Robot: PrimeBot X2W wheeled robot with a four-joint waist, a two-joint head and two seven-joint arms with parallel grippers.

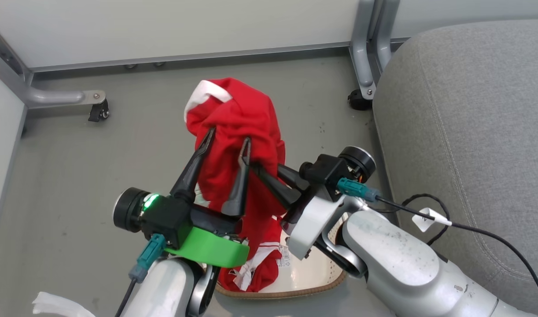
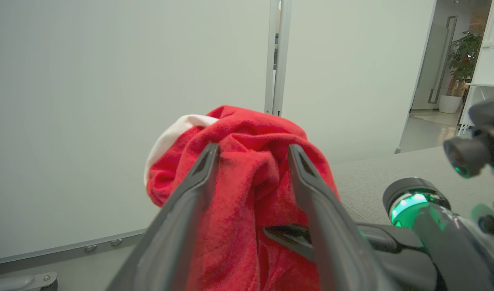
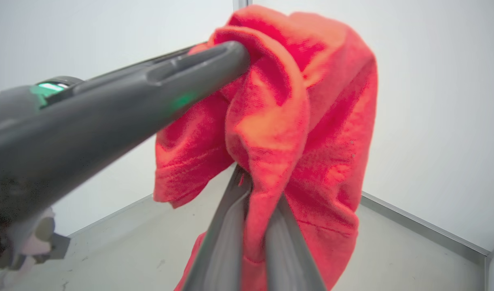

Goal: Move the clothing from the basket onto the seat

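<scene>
The red clothing (image 1: 238, 119) with a white cuff hangs in the air above the basket (image 1: 295, 291), whose cream floor and brown rim show under my arms. Its lower, white-striped end reaches down into the basket. My left gripper (image 1: 229, 135) is open, its two fingers spread, and their tips are in front of the fabric. My right gripper (image 1: 256, 167) comes in from the right and is shut on a fold of the clothing (image 3: 258, 186) just below the left fingers. One left finger (image 3: 150, 93) crosses the right wrist view. The grey seat (image 1: 471, 132) lies to the right.
Pale partition walls stand behind and to the left. Their metal legs with casters (image 1: 97, 110) (image 1: 359, 101) rest on the grey floor. A black cable (image 1: 427, 211) lies over the seat's near edge. A white scrap (image 1: 57, 304) lies at the lower left.
</scene>
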